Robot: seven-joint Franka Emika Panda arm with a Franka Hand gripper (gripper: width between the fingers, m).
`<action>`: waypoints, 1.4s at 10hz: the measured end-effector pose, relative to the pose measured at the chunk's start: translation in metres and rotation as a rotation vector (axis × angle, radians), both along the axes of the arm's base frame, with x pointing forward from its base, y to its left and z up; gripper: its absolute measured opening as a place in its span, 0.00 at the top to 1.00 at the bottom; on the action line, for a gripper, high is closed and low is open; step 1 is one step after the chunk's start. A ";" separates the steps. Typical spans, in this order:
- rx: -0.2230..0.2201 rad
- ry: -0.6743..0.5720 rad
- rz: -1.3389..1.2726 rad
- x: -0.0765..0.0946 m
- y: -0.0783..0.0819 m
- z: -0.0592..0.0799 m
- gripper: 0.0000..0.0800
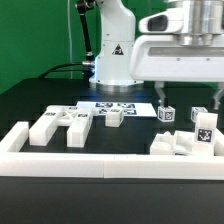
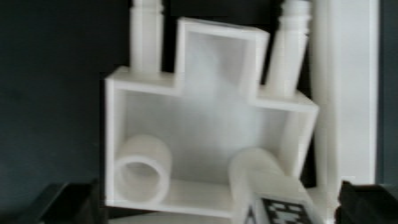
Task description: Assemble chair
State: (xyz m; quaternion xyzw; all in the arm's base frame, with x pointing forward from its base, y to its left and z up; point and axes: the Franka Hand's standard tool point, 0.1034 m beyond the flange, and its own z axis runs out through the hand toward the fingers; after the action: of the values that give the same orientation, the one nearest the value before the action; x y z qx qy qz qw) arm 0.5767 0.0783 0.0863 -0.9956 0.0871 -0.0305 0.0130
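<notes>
The fingers (image 1: pixel 160 96) stand wide apart, empty, above the matte-white blocky chair piece (image 2: pixel 205 110). It is probably rigid and light: clamp its flat side walls.

You see chunky matte-white chair blocks (image 1: pixel 62 125) bearing black-and-white square tags (image 1: pixel 204 131), your flat white marker board (image 1: pixel 118 106) printed black, long white border rail (image 1: pixel 60 155), black tabletop (image 1: pixel 30 100), green backdrop (image 1: pixel 30 40).

wrist view's tagged chair piece (image 2: pixel 279 203), partly beyond the edge, blurry
</notes>
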 end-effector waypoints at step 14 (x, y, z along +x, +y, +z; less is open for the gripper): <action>-0.029 -0.003 0.077 -0.049 -0.112 -0.024 0.19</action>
State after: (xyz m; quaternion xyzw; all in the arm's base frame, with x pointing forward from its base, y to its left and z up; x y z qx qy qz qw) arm 0.5274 -0.0338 0.0623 -0.9983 0.0484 -0.0326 0.0000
